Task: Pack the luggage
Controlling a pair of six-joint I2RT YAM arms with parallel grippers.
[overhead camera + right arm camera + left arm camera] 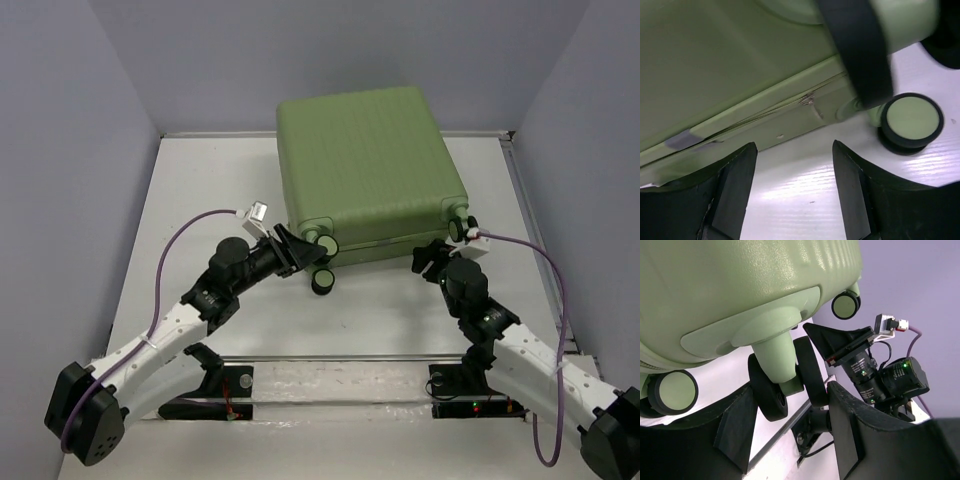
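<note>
Gripping the luggage [370,170]

My left end effector [790,440] grips a caster wheel and my right end effector [795,190] gapes, empty; I should press the lid evenly.

Probably a lab: walled robot table [400,330]

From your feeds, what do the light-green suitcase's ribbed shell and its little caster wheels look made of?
Light-green ribbed suitcase shell: looks like rigid moulded plastic with a matte, finely pebbled finish; the left wrist view shows soft highlights and crisp moulded ribs. Black-tyred caster wheels: tyres seem to be dull black rubber or soft plastic, without shine; the hubs and forks match the shell's green plastic.
</note>
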